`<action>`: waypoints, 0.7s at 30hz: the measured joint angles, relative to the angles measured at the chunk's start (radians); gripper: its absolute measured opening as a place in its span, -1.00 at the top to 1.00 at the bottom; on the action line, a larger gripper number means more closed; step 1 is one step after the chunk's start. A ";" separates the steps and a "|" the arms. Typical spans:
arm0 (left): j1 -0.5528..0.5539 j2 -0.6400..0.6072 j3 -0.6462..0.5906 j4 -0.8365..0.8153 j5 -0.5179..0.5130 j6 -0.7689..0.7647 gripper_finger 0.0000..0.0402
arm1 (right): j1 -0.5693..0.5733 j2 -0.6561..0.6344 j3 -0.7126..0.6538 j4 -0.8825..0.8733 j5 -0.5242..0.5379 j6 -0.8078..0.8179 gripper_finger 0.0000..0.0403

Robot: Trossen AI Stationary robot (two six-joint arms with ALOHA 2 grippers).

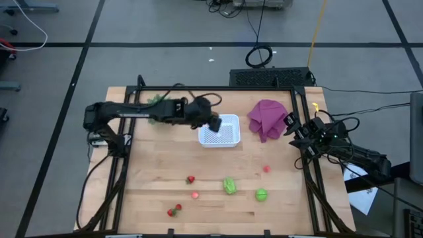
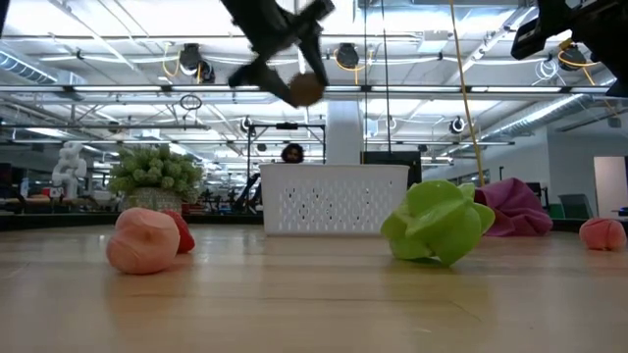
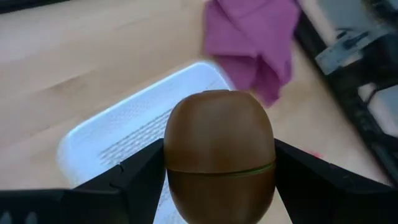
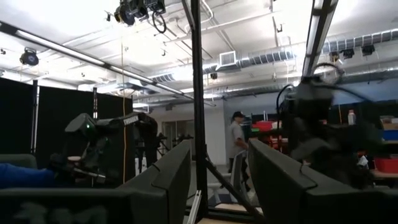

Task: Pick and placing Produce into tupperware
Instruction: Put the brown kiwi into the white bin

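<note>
High view: the left end effector hangs over the far-left part of the white tupperware, beside a purple cloth. The right end effector waits at the surface's right edge.

Low view: the brown oval is held above the tupperware, clear of its rim.

Left wrist view: both fingers clamp the brown oval at its sides, long axis pointing away from the wrist.

Right wrist view: the right fingers stand slightly apart, holding nothing.
</note>
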 joint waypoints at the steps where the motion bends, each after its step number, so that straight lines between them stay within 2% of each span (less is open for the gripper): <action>1: 0.018 0.008 -0.001 0.001 0.024 0.010 -0.35 | 0.000 0.001 -0.001 0.001 0.000 0.000 0.25; 11: 0.092 0.140 0.005 0.036 0.165 0.083 -0.35 | -0.001 0.038 0.001 -0.015 0.029 -0.035 0.25; 21: 0.059 0.176 0.005 -0.092 0.147 0.088 -0.35 | -0.002 0.070 -0.001 -0.016 0.059 -0.073 0.25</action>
